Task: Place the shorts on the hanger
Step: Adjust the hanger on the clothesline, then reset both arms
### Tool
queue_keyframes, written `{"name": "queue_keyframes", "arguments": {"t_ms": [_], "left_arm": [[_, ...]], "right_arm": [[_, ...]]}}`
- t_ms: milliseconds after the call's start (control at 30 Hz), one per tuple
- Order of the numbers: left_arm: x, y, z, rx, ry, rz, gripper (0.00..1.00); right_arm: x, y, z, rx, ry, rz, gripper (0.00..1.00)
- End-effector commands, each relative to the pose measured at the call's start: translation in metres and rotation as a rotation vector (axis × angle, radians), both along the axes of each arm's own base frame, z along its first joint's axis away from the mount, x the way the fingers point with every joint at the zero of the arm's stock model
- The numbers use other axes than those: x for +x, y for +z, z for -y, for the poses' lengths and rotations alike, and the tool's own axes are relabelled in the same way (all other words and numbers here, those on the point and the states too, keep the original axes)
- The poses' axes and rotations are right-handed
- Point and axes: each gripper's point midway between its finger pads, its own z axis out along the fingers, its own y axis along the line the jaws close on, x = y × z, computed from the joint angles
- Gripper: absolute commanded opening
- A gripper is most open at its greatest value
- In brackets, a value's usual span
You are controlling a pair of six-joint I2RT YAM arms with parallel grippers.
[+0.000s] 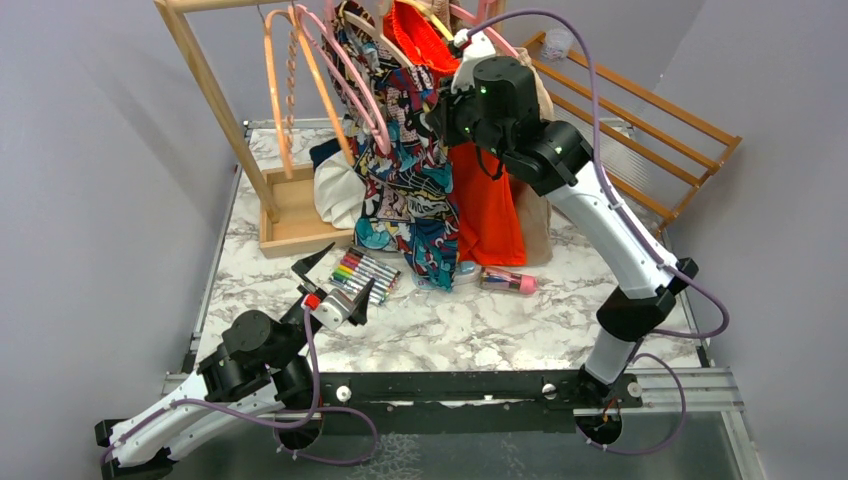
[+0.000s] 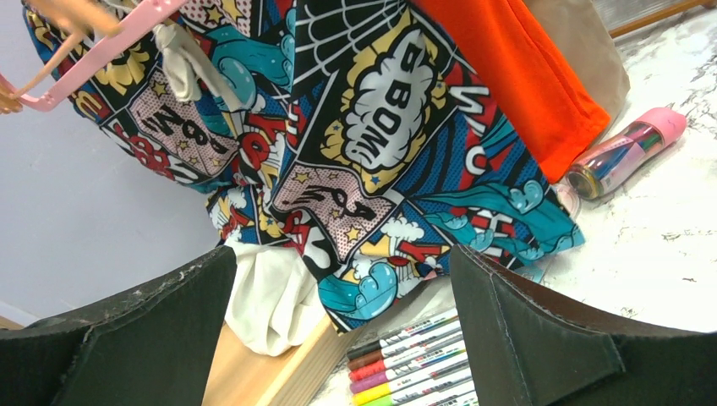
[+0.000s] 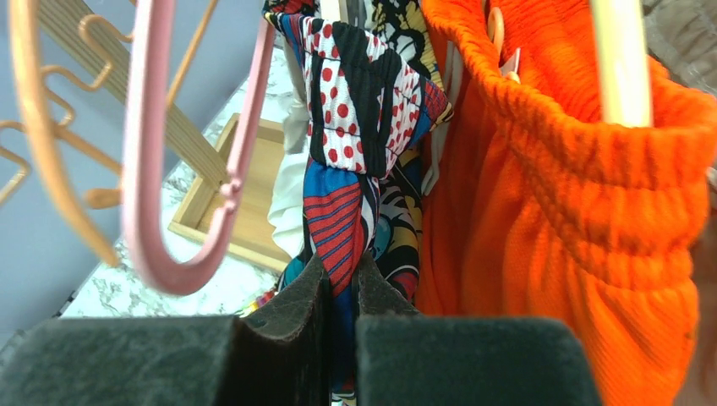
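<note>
We hold the right gripper (image 3: pixel 341 272) pinched shut on a fold of the shorts (image 3: pixel 359 110), which hang between a pink hanger (image 3: pixel 148 169) and orange shorts (image 3: pixel 541 211). The left gripper (image 1: pixel 345 275) gapes empty. The cloth looks soft, light and limp (it bunches), so the waistband seems the best hold.

"BOOM" (turned sideways, roughly legible), white burst panel, on the shorts (image 2: pixel 389 110)

Soft, even light falls from above, bright enough, leaving only faint shadows on the white marbled tabletop (image 1: pixel 500 330). Close to the right wrist lens, the curved pink plastic hanger (image 3: pixel 145 169) blurs; the multicoloured comic-print shorts (image 2: pixel 380 127) look sharp.
</note>
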Motion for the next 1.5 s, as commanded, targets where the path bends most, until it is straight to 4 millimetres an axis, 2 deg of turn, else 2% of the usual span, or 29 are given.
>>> {"name": "queue_keyframes", "arguments": {"t_ms": [0,100,233,300,433,533,667,833,967,1000,1100,1167,1233,1333,1467], "left_arm": [[0.001,-0.001,0.001,-0.006,0.003,-0.003,0.99],[0.002,-0.002,0.002,-0.003,0.005,-0.006,0.99],[0.002,-0.003,0.003,0.003,0.004,-0.009,0.99],[0.002,-0.003,0.003,0.004,0.004,-0.009,0.99],[0.002,-0.003,0.001,0.001,0.008,-0.008,0.99],[0.002,-0.001,-0.001,-0.010,0.016,-0.006,0.99],[0.003,0.000,-0.004,-0.024,0.029,-0.006,0.99],[0.006,0.000,-0.006,-0.034,0.055,-0.015,0.99],[0.012,0.007,-0.014,-0.094,0.117,-0.034,0.99],[0.015,0.011,-0.019,-0.135,0.151,-0.048,0.99],[0.029,0.026,-0.053,-0.344,0.383,-0.142,0.99],[0.034,0.034,-0.060,-0.363,0.469,-0.208,0.99],[0.039,0.028,-0.048,-0.282,0.494,-0.274,0.99],[0.046,0.008,-0.027,-0.160,0.518,-0.368,0.99],[0.051,-0.002,-0.006,-0.137,0.495,-0.418,0.99]], "right_arm": [[-0.023,0.043,0.019,0.094,-0.002,0.034,0.03],[-0.029,0.041,0.020,0.110,0.012,0.019,0.10],[-0.034,0.010,0.014,0.059,0.054,-0.043,0.38],[-0.036,-0.003,0.016,0.030,0.059,-0.063,0.48],[-0.047,0.000,0.025,0.021,0.080,-0.035,0.61],[-0.062,0.002,0.033,0.017,0.121,-0.014,0.64],[-0.092,-0.017,0.044,0.003,0.221,-0.018,0.65],[-0.120,-0.078,0.049,0.029,0.286,-0.084,0.65],[-0.125,-0.126,0.048,0.033,0.287,-0.143,0.67],[-0.123,-0.139,0.049,0.031,0.274,-0.154,0.69],[-0.116,-0.165,0.053,0.041,0.221,-0.156,0.72],[-0.112,-0.177,0.055,0.059,0.187,-0.149,0.73],[-0.109,-0.187,0.054,0.077,0.170,-0.147,0.74],[-0.103,-0.202,0.050,0.089,0.152,-0.161,0.75],[-0.104,-0.218,0.037,0.100,0.191,-0.196,0.75]]}}
